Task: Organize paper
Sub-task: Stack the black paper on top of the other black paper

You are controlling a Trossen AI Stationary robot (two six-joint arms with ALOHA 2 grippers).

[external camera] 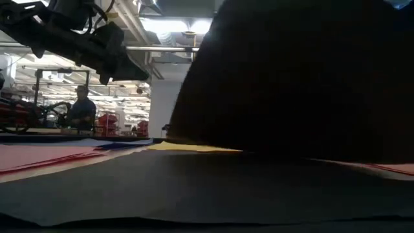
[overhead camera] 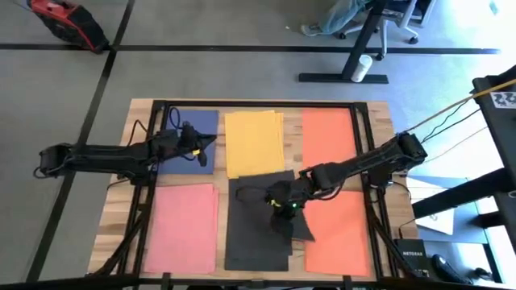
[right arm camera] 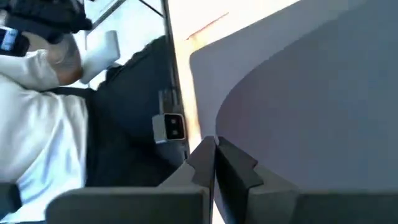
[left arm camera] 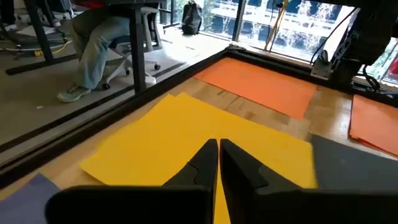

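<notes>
Six paper stacks lie flat on the wooden table: blue [overhead camera: 192, 138], yellow [overhead camera: 254, 142] and orange [overhead camera: 329, 135] along the far side, pink [overhead camera: 181, 227], black [overhead camera: 256, 238] and orange [overhead camera: 339, 238] along the near side. My right gripper [overhead camera: 280, 208] is shut on a loose black sheet [overhead camera: 262, 187] over the black stack. That sheet fills the low view as a raised dark curve [external camera: 297, 77]. My left gripper [overhead camera: 213, 140] hovers shut and holds nothing, between the blue and yellow paper; the left wrist view shows it [left arm camera: 219, 152] over the yellow paper [left arm camera: 186, 130]. My right gripper pinches the black sheet by its edge [right arm camera: 219, 132] between its two fingers. The sheet bows up and away from the fingers in a curve [right arm camera: 311, 93], partly lifted. Its other end [overhead camera: 258, 181] still lies on the black stack and the yellow paper's near edge.
A black metal frame [overhead camera: 258, 103] runs around the table top. Cables run along both arms. A person in white [right arm camera: 37, 124] stands off the table's near side, and a seated person [left arm camera: 93, 43] is beyond the far edge.
</notes>
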